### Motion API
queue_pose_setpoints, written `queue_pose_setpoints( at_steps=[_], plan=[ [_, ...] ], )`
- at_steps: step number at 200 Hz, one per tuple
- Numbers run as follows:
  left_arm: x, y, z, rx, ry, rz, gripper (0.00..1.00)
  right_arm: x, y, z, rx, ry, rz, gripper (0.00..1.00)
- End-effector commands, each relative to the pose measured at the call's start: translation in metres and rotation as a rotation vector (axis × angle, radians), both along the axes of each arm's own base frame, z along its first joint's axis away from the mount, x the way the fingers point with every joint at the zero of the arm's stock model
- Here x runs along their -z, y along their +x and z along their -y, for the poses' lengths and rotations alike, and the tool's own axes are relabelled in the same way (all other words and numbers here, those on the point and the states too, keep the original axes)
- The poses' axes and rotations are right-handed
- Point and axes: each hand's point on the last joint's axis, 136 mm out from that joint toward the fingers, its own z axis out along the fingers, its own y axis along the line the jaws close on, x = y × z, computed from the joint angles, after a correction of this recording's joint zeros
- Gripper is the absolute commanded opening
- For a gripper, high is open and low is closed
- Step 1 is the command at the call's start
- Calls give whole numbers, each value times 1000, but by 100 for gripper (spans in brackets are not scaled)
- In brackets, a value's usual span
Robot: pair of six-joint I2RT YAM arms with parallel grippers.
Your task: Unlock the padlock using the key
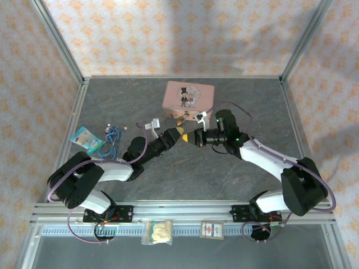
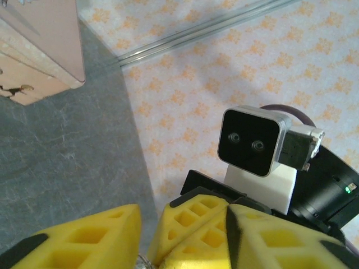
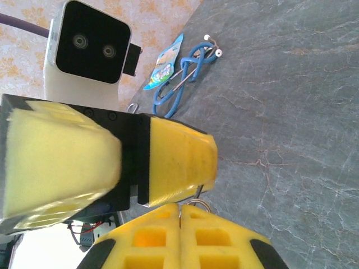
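Observation:
Above the grey table, my two grippers meet tip to tip in front of the pink tin [image 1: 188, 96]. My right gripper [image 3: 180, 206] is shut on the key, a thin metal blade pinched between its yellow pads. The key's silvery ring [image 3: 197, 203] pokes out at the tips. My left gripper [image 2: 184, 224] is open. Its fingers [image 2: 73, 241] stand apart either side of the right gripper's closed fingers [image 2: 190, 224], and one fingertip [image 3: 179, 162] touches the ring. The brass padlock is at the front of the tin. In the top view the left gripper [image 1: 179, 134] faces the right gripper [image 1: 196, 137].
A blue stethoscope [image 1: 112, 134] and a light-blue packet [image 1: 85, 137] lie at the left of the table [image 1: 241, 101], and a small white item [image 1: 150, 126] lies near the left arm. Two packets [image 1: 157, 231] sit on the front rail. Patterned walls enclose the table.

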Motion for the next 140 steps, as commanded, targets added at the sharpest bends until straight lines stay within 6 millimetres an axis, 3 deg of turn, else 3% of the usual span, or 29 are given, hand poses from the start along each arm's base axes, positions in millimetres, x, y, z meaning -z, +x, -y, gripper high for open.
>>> queue_pose_setpoints(
  at_steps=[1,49,67,99,117,140],
  plan=[
    [10,8,-9,-76,77,-22,62,-22,-8,2,-27,39,64,0],
    [15,13,-13,-114,137,-43,67,-23,-10,0,-44,46,60,0],
    [17,14,-16,-129,148,-47,67,-14,-7,2,-27,20,49,0],
    [28,20,-47,-272,193,-86,68,46,24,31,225,-220,-44,0],
    [34,25,-71,-350,200,-111,69,83,28,45,318,-357,-122,16],
    [38,31,-96,-417,182,-130,69,119,17,48,383,-537,-174,34]
  ],
)
